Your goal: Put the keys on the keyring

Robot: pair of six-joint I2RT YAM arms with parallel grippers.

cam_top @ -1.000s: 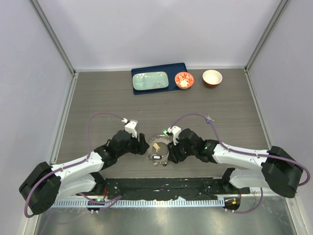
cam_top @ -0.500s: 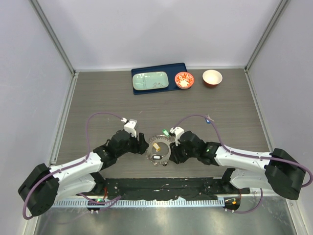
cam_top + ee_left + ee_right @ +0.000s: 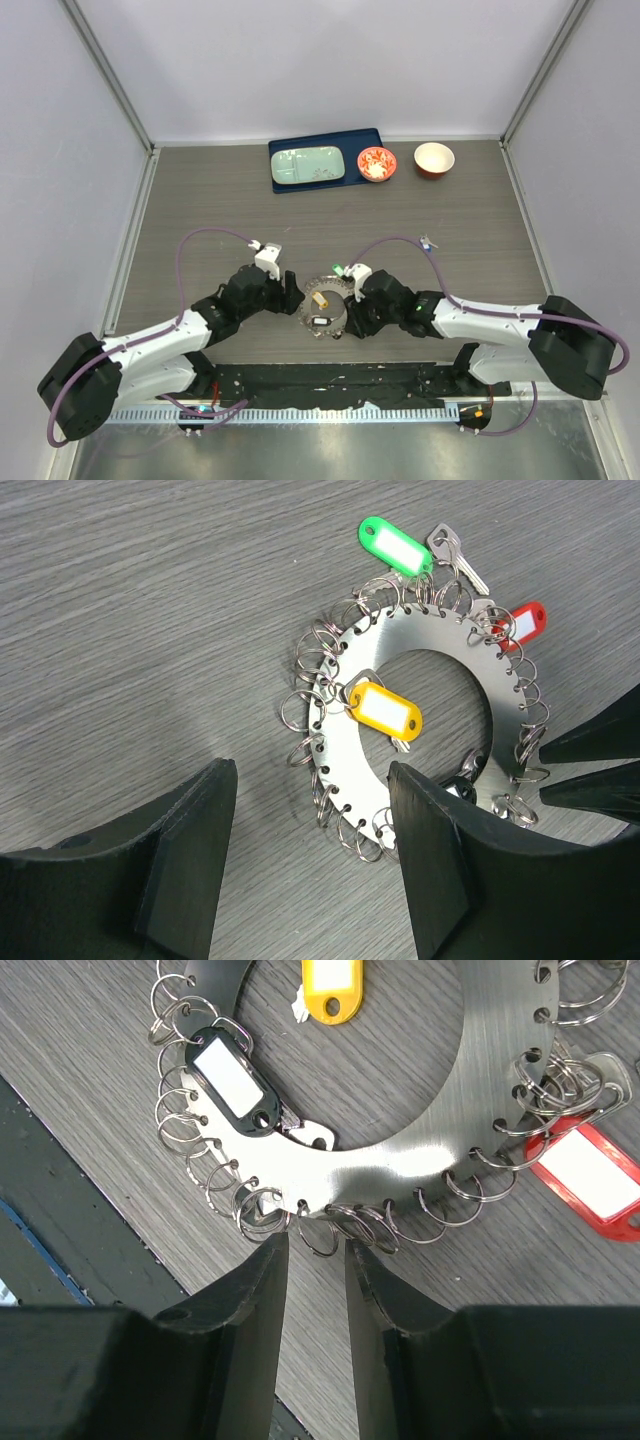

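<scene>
The end effector (image 3: 316, 1248) fingers stand narrowly apart, tips at the wire loops (image 3: 350, 1225) on the keyring (image 3: 400, 1160) rim. The keyring lies flat on the bench (image 3: 110, 1160), carrying a black tag (image 3: 232, 1082), yellow tag (image 3: 330, 985) and red tag (image 3: 590, 1182).

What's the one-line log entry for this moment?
keyring: lying flat, several keys attached | left gripper: open, beside rim | right gripper: narrowly open at rim loop

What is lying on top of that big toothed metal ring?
A yellow tag and a black tag lie on the keyring's flat face. A silver key pokes out beneath the black tag; the rest of it is covered.
</scene>
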